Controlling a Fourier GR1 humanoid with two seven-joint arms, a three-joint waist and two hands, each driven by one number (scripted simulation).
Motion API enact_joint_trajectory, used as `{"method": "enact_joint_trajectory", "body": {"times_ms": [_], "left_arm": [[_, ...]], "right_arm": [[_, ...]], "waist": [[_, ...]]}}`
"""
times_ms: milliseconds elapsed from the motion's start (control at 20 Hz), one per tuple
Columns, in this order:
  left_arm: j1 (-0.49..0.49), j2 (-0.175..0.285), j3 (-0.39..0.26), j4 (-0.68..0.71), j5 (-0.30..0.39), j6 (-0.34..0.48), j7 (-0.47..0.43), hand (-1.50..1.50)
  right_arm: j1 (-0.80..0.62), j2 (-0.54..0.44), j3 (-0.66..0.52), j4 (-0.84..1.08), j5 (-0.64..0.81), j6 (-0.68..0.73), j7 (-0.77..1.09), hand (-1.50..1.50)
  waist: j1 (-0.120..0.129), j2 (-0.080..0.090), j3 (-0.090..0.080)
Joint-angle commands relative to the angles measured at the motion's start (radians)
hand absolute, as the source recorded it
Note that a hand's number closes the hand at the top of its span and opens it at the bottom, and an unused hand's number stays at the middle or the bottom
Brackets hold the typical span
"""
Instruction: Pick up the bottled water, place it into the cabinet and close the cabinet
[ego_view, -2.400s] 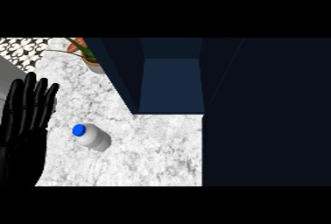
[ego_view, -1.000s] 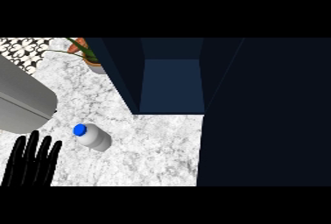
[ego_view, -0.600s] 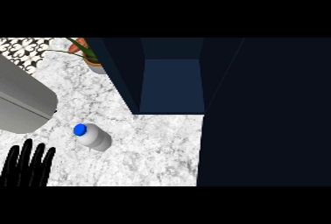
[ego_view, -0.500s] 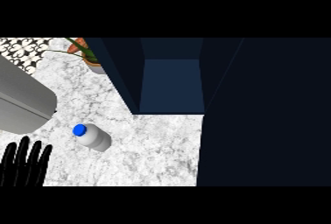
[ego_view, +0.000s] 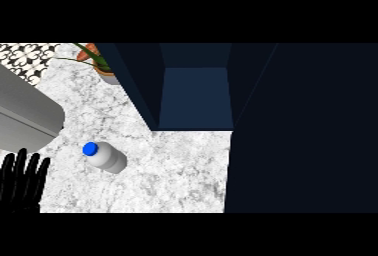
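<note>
the bottled water (ego_view: 105, 157) sits on the marble counter (ego_view: 173, 172) in the left part of the head view, its blue cap (ego_view: 90, 148) towards the upper left and its pale body towards the lower right; it looks to be standing, seen from steeply above

nothing touches it: bare marble lies all round its base

the left hand (ego_view: 22, 181) shows at the lower left edge, black, fingers straight and a little spread, pointing up the view, holding nothing; its fingertips are near the bottle's left side but apart from it, with a strip of counter between

above the hand, a grey rounded shape (ego_view: 26, 117) comes in from the left edge and ends just up and left of the cap; i cannot tell what it is

the cabinet (ego_view: 196, 97) stands open at the upper middle, its blue inside framed by dark side walls, its front edge meeting the marble up and right of the bottle

the stretch of counter from the bottle to that edge is open

a dark panel (ego_view: 303, 130) fills the right side from top to bottom, its straight left edge bounding the marble

a potted plant (ego_view: 102, 62) stands at the cabinet's left wall, patterned tiles (ego_view: 26, 57) in the top left corner
</note>
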Motion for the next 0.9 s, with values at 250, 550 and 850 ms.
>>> {"method": "enact_joint_trajectory", "body": {"times_ms": [250, 550, 850], "left_arm": [[-0.113, 0.036, 0.101, 0.246, -0.009, -0.070, -0.070, -1.50], [-0.183, 0.039, 0.122, 0.505, -0.037, -0.148, -0.198, -1.50], [-0.274, 0.033, 0.159, 0.652, -0.011, -0.154, -0.198, -1.50]], "right_arm": [[0.050, 0.008, 0.074, -0.069, 0.026, -0.017, 0.029, -1.50], [0.088, -0.031, 0.017, 0.018, 0.014, 0.061, -0.093, -1.50], [0.118, -0.023, 0.062, -0.029, 0.029, 0.029, -0.081, -1.50]], "waist": [[-0.002, 0.001, 0.000], [-0.007, 0.001, 0.000], [-0.004, 0.000, 0.000]]}}
